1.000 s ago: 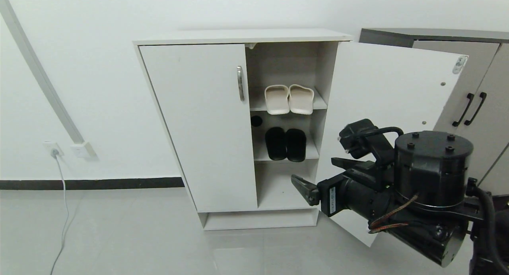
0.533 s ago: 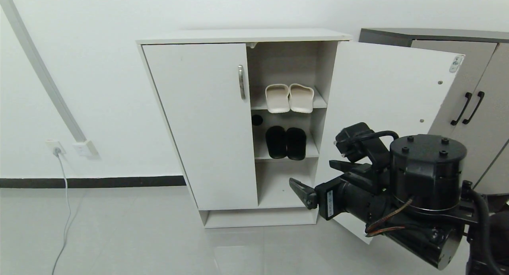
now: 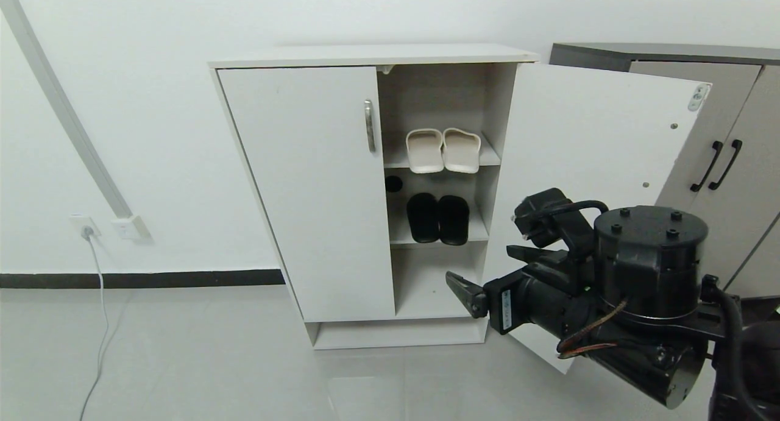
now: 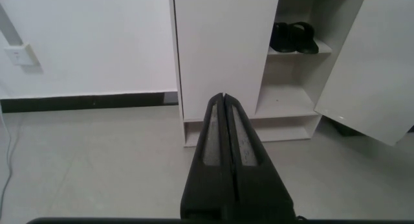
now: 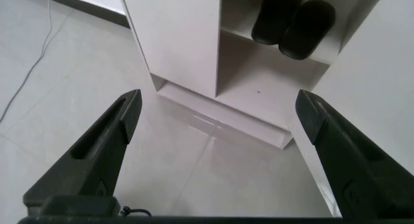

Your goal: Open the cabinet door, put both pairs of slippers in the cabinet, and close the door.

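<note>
Both empty: left gripper (image 4: 223, 102) closed, right gripper (image 3: 481, 264) wide open near door (image 3: 585, 141) hinge edge

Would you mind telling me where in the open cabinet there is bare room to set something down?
The bottom compartment, below the black slippers and beside the open door, is bare, as is the floor before the cabinet. The beige slippers and the black pair nearly span their shelves.

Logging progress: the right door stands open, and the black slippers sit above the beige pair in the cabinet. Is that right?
Not quite. The head view shows the black slippers below the beige pair, not above it. The right door does stand open.
</note>
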Controlling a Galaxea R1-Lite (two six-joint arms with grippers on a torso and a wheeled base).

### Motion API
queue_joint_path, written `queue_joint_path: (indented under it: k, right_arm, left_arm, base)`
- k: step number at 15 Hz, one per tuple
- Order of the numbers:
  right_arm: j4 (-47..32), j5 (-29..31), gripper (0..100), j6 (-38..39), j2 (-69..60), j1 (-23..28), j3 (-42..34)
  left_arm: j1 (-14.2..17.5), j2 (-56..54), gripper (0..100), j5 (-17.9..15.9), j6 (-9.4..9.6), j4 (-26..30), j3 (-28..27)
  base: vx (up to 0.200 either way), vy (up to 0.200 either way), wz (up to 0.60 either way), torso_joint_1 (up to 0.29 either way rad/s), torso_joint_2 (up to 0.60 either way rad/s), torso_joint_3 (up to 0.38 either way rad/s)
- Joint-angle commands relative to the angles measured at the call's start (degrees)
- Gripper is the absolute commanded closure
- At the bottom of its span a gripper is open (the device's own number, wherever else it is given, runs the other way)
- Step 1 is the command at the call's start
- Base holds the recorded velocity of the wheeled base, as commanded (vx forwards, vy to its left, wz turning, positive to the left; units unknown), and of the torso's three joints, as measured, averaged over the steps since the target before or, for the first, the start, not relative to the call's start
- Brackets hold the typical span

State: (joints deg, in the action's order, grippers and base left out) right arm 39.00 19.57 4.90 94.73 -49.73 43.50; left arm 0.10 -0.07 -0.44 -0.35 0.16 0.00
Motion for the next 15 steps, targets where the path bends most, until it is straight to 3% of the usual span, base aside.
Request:
queue_joint_path:
  k: [1, 5, 15]
  right_arm:
    - [0.0, 0.0, 0, 0.1, 0.6, 0.3, 0.2]
    - [0.0, 0.0, 0, 0.1, 0.7, 0.7, 0.3]
    - [0.6, 0.6, 0, -0.1, 0.6, 1.5, 0.5]
  left_arm:
    - [0.0, 0.1, 100, 0.0, 0.00, 0.0, 0.0]
    - [0.0, 0.1, 100, 0.0, 0.00, 0.0, 0.0]
    - [0.0, 0.1, 100, 0.1, -0.09, 0.0, 0.0]
  base:
    - [0.000, 0.000, 0.00, 0.000, 0.00, 0.000]
    - [0.000, 0.000, 0.00, 0.008, -0.16, -0.231]
    - [0.000, 0.000, 0.00, 0.091, -0.47, -0.347]
